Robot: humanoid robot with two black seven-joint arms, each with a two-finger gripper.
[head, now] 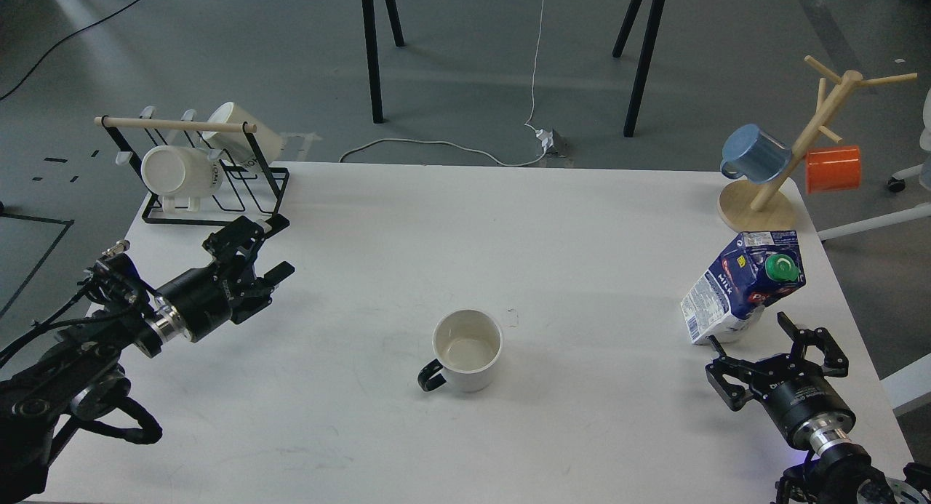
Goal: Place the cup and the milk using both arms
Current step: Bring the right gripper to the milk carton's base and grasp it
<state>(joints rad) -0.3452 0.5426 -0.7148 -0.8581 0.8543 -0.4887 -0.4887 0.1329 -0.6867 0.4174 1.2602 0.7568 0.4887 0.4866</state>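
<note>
A white cup (467, 350) with a black handle stands upright near the table's middle front, empty. A blue milk carton (742, 286) with a green cap stands at the right side, upright. My right gripper (774, 351) is open, just below the carton's base, its fingers spread wide and not touching it. My left gripper (251, 253) is open and empty at the left, well left of the cup and just in front of the black rack.
A black wire rack (204, 169) with two white mugs stands at the back left. A wooden mug tree (793, 155) with a blue and an orange mug stands at the back right. The white table (465, 228) ends close to the carton on the right.
</note>
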